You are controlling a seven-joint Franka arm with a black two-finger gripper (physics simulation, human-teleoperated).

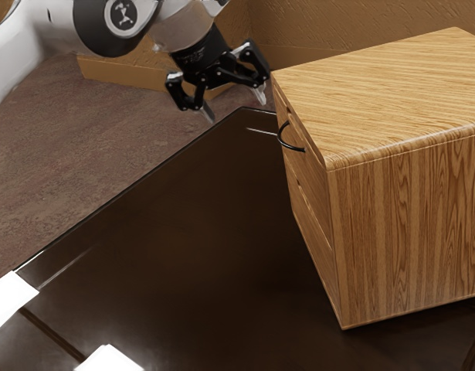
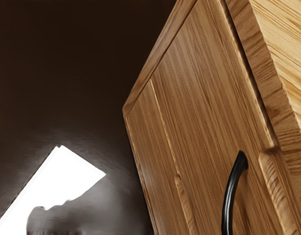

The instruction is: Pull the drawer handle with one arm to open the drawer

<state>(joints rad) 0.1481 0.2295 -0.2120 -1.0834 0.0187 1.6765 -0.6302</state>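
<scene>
1. While the arm reaches in from the exterior view's upper left, the gripper hangs tilted downward beside the cabinet's upper front corner, its fingers spread wide and holding nothing.
2. The black drawer handle sits just below the gripper, apart from it.
3. The dark table lies open before the cabinet's front edge.

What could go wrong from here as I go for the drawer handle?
1. The open jaws hang beside the top corner of the cabinet, not yet at the handle; a straight descent may clip that edge.
2. The handle is a thin bow close to the drawer front; a jaw may fail to slip behind it, or slide off when pulling.
3. The cabinet sits on the glossy table; a hard pull might drag it whole.
</scene>
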